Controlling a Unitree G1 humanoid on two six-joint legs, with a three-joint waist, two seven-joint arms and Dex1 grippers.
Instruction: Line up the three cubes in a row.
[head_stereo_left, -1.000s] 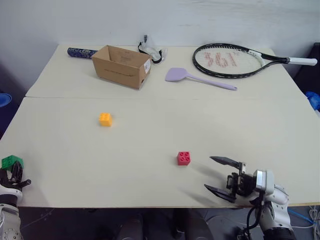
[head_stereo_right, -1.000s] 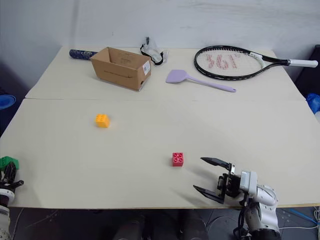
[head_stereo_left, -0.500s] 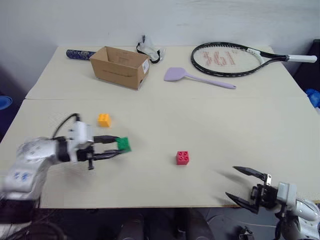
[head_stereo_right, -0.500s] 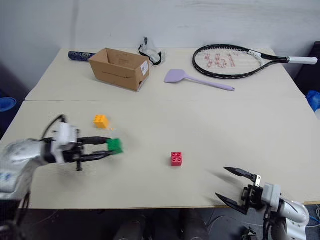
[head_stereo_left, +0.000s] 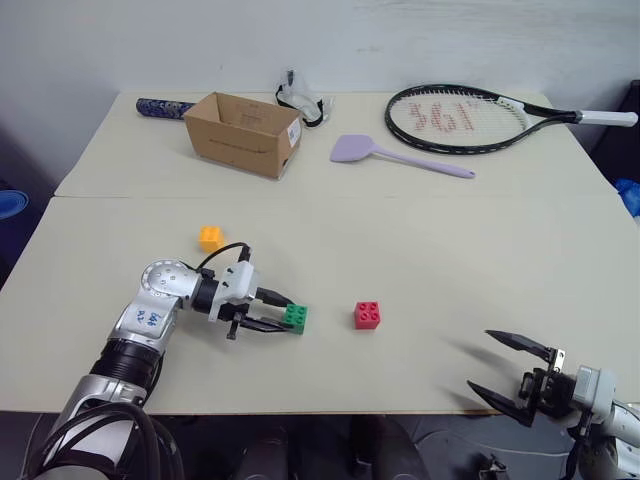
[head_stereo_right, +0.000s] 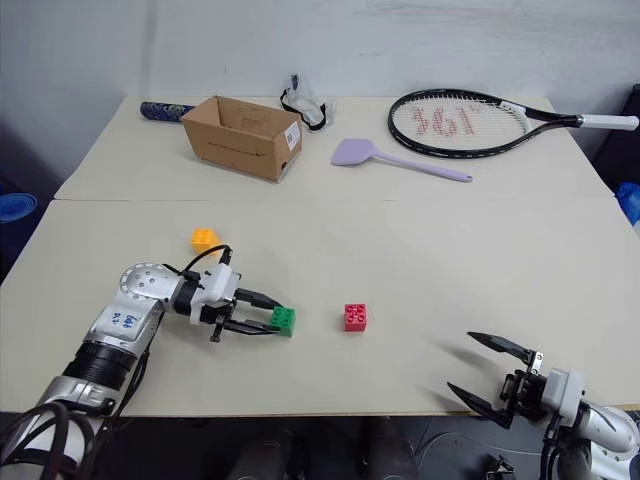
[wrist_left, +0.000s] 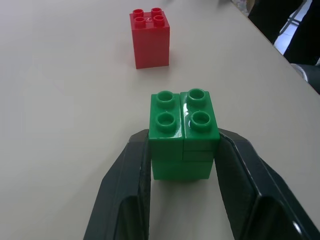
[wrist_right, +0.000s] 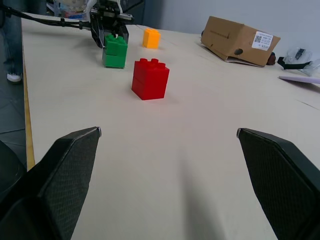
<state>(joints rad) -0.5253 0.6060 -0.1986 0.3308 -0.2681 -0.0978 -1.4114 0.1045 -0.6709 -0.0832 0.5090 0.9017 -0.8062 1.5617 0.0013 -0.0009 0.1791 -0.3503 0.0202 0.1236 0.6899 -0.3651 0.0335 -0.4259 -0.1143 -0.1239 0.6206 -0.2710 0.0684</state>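
My left gripper (head_stereo_left: 284, 318) is shut on the green cube (wrist_left: 184, 132), holding it by its sides low over the table, a short way left of the red cube (head_stereo_left: 367, 315). I cannot tell whether the green cube touches the table. The red cube stands alone near the table's front middle. Behind my left arm sits the yellow-orange cube (head_stereo_left: 210, 238). At the front right corner my right gripper (head_stereo_left: 482, 360) is open and holds nothing, well to the right of the red cube.
At the back of the table (head_stereo_left: 450, 260) are a brown cardboard box (head_stereo_left: 243, 132), a dark roll (head_stereo_left: 160, 105), a black-and-white strap (head_stereo_left: 300, 98), a purple spatula (head_stereo_left: 385, 152) and a tennis racket (head_stereo_left: 460, 118).
My left arm has swung in from the table's left front corner, carrying the green cube rightward to just left of the red cube. My right gripper has drawn back to the right.
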